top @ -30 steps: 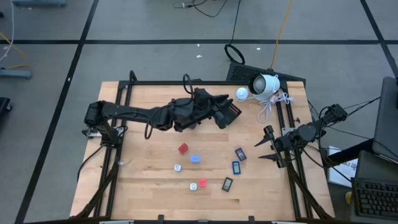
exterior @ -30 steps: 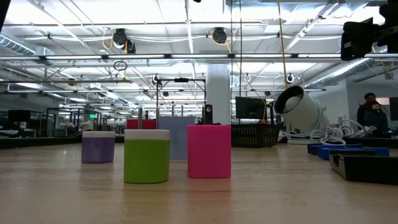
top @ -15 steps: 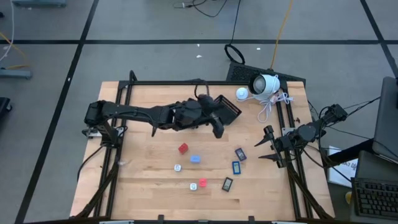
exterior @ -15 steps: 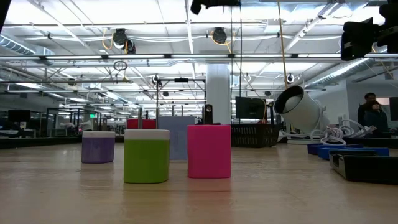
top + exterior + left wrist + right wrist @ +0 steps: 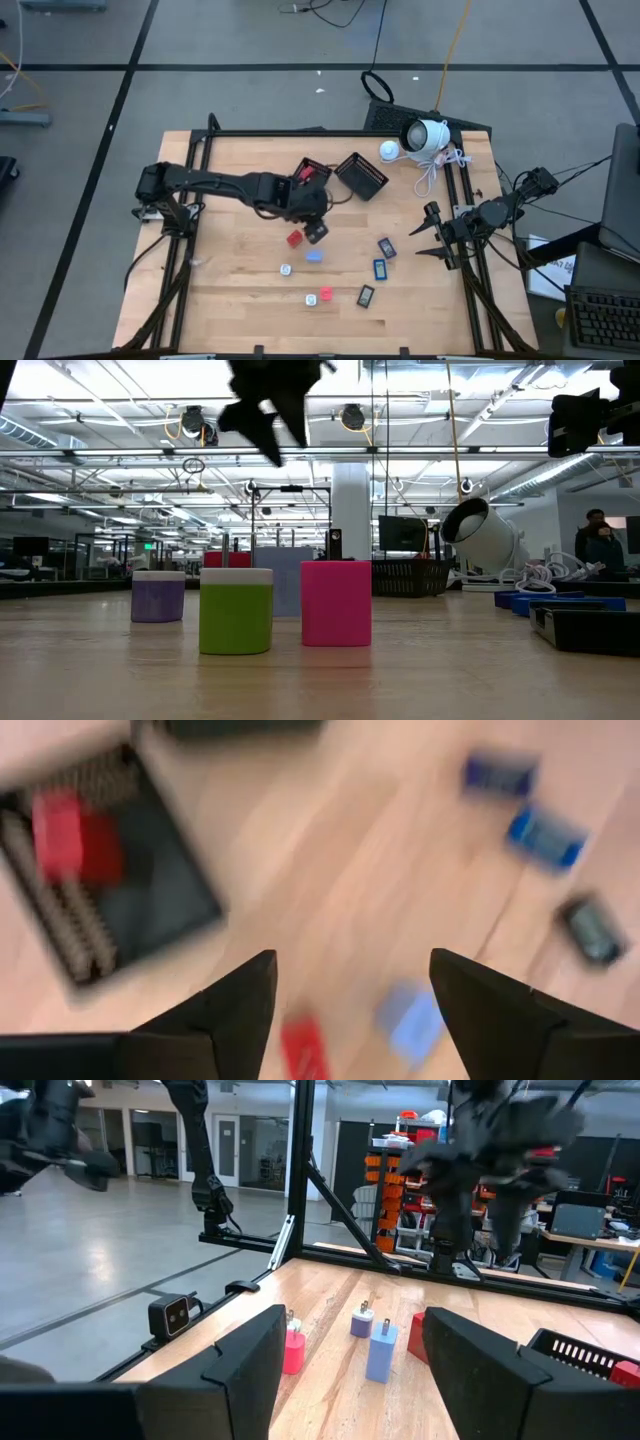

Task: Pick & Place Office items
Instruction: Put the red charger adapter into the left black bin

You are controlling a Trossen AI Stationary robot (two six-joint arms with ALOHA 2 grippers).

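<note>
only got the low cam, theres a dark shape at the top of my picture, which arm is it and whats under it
Observer: It is the left arm. The high view shows its left tool above the wood near the table's middle, right beside a red block.
Operator: is it carrying anything
Observer: No. The left wrist view shows its fingers spread apart with nothing between them.
Operator: anything in a basket
Observer: Yes. The left wrist view shows red pieces lying inside one black mesh basket.
Operator: and the other arm
Observer: The right tool waits open at the table's right edge, away from the items.
</note>
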